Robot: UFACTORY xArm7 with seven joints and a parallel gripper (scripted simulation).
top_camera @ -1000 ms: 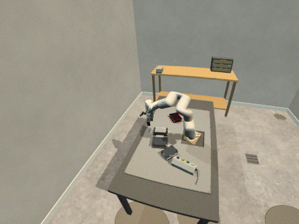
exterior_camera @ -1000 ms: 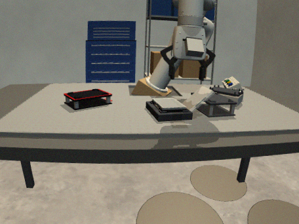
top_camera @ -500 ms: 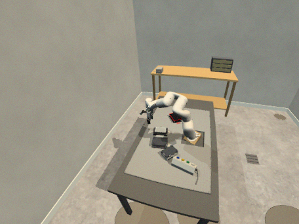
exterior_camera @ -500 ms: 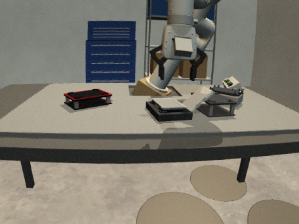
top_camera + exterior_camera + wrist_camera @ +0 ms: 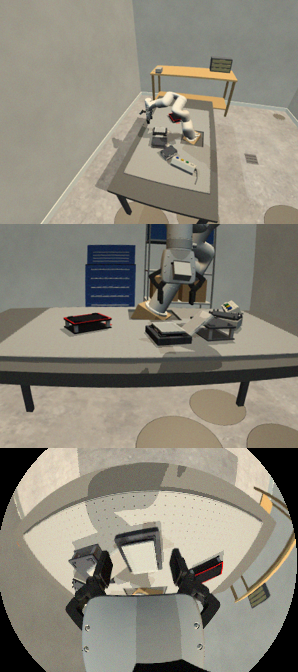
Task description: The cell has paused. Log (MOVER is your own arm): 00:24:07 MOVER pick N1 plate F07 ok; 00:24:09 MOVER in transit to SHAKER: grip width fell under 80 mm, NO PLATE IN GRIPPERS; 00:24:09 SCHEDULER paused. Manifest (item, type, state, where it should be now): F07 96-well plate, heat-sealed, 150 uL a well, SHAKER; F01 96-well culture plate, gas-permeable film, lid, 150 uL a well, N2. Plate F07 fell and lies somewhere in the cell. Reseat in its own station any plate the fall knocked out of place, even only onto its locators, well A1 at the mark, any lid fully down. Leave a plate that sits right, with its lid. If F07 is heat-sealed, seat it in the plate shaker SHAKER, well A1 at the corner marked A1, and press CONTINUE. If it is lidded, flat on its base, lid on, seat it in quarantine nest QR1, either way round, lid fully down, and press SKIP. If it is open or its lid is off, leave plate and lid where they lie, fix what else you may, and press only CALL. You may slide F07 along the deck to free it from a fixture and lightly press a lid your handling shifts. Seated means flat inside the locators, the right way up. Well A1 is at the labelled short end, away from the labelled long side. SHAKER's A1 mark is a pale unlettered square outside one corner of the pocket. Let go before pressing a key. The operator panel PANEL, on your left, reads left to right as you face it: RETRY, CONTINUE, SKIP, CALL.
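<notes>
Lab cell: plate nests point(image 5: 218, 329), key panel point(image 5: 183, 164)

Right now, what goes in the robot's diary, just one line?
gripper open, empty | above shaker | pale plate tilted against nest | keys unpressed

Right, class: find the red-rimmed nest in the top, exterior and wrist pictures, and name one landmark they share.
Top: the red-rimmed nest lies mid-table, partly hidden under the arm's elbow.
Exterior: it stands alone at the table's left.
Wrist: only a red-edged corner shows at the right, beyond one finger.
Shared landmark: the dark pocketed station with a pale top, near the open gripper.
</notes>
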